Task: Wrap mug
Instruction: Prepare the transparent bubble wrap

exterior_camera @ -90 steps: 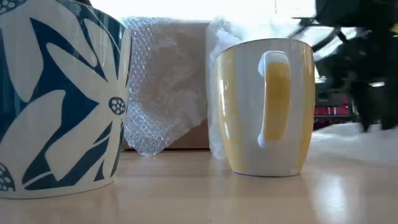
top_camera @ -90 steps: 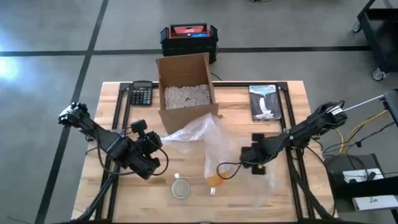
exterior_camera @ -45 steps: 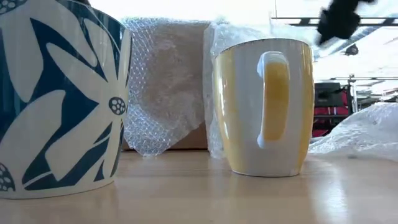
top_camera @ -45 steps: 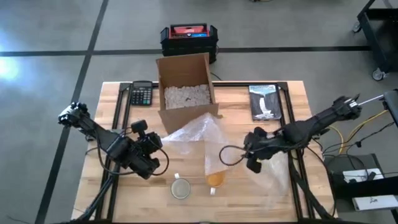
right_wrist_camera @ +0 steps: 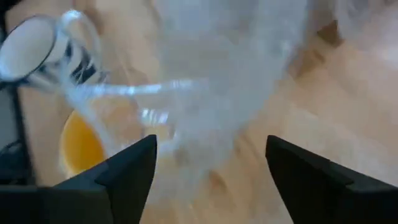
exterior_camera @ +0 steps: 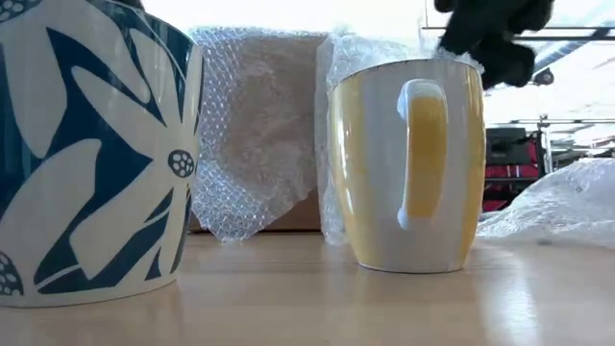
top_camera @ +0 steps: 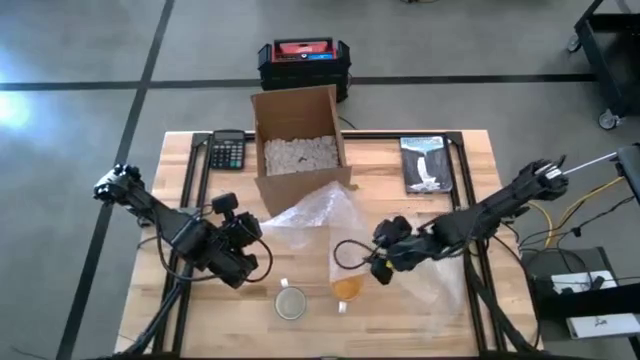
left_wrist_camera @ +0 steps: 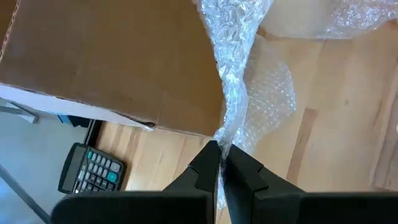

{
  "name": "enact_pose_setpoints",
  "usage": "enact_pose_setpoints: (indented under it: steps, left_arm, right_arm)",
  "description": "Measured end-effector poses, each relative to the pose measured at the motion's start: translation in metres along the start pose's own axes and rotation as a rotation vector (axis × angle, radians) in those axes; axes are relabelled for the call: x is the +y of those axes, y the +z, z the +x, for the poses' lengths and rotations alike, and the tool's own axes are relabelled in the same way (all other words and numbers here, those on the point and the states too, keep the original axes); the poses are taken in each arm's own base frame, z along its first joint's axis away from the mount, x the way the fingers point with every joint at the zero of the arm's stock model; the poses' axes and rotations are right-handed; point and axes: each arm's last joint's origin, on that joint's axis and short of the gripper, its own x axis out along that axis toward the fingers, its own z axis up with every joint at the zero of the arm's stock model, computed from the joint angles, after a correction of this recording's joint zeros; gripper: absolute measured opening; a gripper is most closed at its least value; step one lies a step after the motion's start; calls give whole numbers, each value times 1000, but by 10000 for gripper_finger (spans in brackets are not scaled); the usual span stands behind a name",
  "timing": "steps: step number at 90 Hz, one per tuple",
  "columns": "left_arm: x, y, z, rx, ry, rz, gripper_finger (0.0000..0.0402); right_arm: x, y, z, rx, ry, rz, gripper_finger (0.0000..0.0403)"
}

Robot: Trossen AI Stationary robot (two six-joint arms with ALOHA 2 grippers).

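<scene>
Wooden worktop (top_camera: 470,180), yellow mug (top_camera: 346,288) upright at front edge beside patterned mug (top_camera: 291,303). Your right hand (top_camera: 383,262), fingers apart, has swung in toward yellow mug; wrap (top_camera: 330,215) slack. Left hand (left_wrist_camera: 219,167) stays pinched on wrap corner. Wrapping barely begun.

Legible text: none. Calculator (left_wrist_camera: 90,172): keys visible, markings too small to read. Booklet (top_camera: 426,164) on the table: cover picture only, no readable title. Red-topped black case (top_camera: 303,58) behind the table: label unreadable. Blue-and-white mug (exterior_camera: 91,154): floral pattern, no lettering.
</scene>
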Motion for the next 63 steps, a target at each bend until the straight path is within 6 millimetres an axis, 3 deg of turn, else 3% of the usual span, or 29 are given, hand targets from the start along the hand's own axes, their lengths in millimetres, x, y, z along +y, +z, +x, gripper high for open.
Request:
enact_pose_setpoints:
  steps: [9,17,25,39,63]
  left_arm:
    - [0,0,0,-1,0,-1,0]
    - [0,0,0,6,-7,2,0]
    - [0,-1,0,47,-46,2,0]
    - [3,-6,-3,113,-92,9,0]
    - [17,-13,-13,197,-161,-40,0]
  right_arm:
    - [-2,-1,9,-83,-112,-42,269]
    - [-1,1,7,-90,-122,-84,229]
    - [0,7,-4,-59,-124,-149,160]
    - [-5,21,-44,46,-185,-309,21]
    - [-15,48,-104,208,-262,-541,2]
